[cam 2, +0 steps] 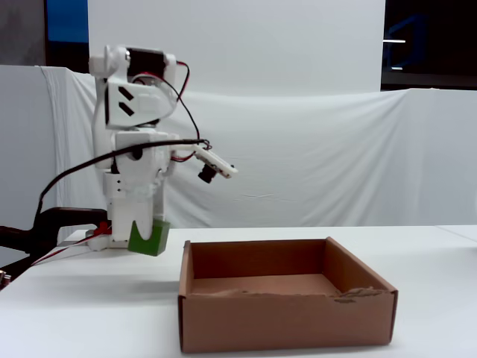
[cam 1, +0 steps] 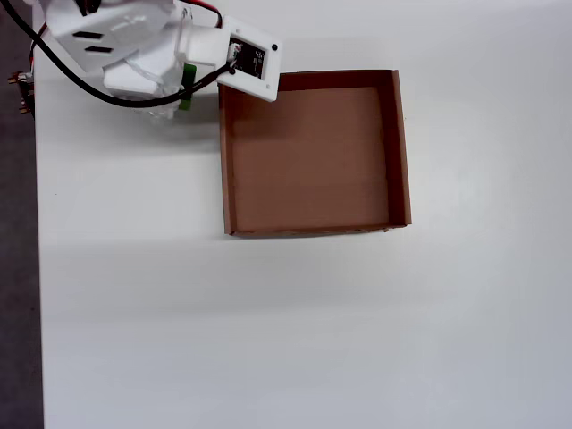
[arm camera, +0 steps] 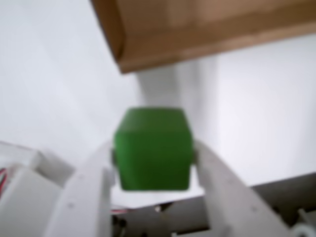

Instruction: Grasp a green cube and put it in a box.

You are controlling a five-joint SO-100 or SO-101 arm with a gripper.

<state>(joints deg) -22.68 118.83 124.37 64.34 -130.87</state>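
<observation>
My gripper [arm camera: 153, 153] is shut on the green cube [arm camera: 153, 149], which fills the space between the two white fingers in the wrist view. In the fixed view the cube [cam 2: 147, 238] hangs in the gripper [cam 2: 145, 237] a little above the white table, left of the box [cam 2: 283, 302]. In the overhead view only a green sliver of the cube [cam 1: 188, 82] shows under the white arm, just left of the box's top left corner. The brown cardboard box [cam 1: 313, 152] is open and holds nothing; a corner of it [arm camera: 197, 29] shows ahead in the wrist view.
The white table [cam 1: 268, 331] spreads wide below and right of the box. Its left edge [cam 1: 37, 268] runs along a dark floor strip. The arm's base with red and black cables [cam 2: 82, 235] stands at the table's far left. White cloth backs the scene.
</observation>
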